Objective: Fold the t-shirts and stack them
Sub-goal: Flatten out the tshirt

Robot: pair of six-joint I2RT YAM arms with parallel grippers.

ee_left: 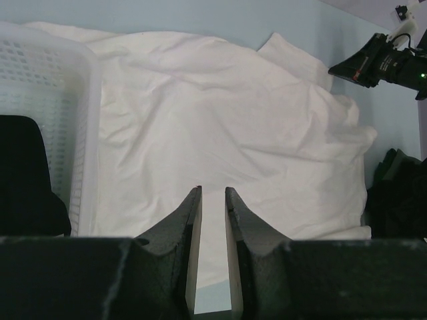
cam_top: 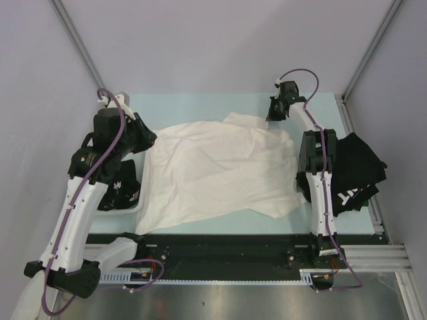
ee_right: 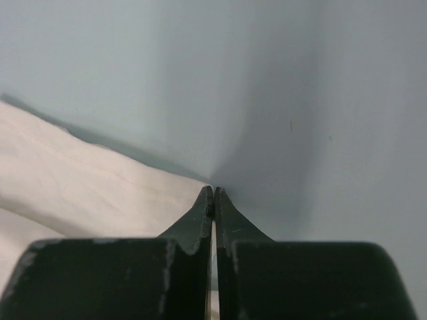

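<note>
A cream-white t-shirt (cam_top: 220,167) (ee_left: 233,133) lies spread and rumpled across the middle of the pale blue table. At its far right corner my right gripper (cam_top: 275,115) (ee_right: 213,191) is shut, and the cloth's edge (ee_right: 87,180) runs right into the closed fingertips. My left gripper (cam_top: 145,139) (ee_left: 213,191) hovers over the shirt's left edge with its jaws a narrow gap apart and nothing between them. Black t-shirts (cam_top: 357,170) (ee_left: 397,193) lie heaped at the table's right edge. Another black one with white print (cam_top: 123,188) (ee_left: 27,173) sits in the basket.
A white plastic mesh basket (cam_top: 133,208) (ee_left: 60,100) stands at the left, close against the shirt's left edge and under my left arm. Grey walls with metal posts close in the table at the back and both sides.
</note>
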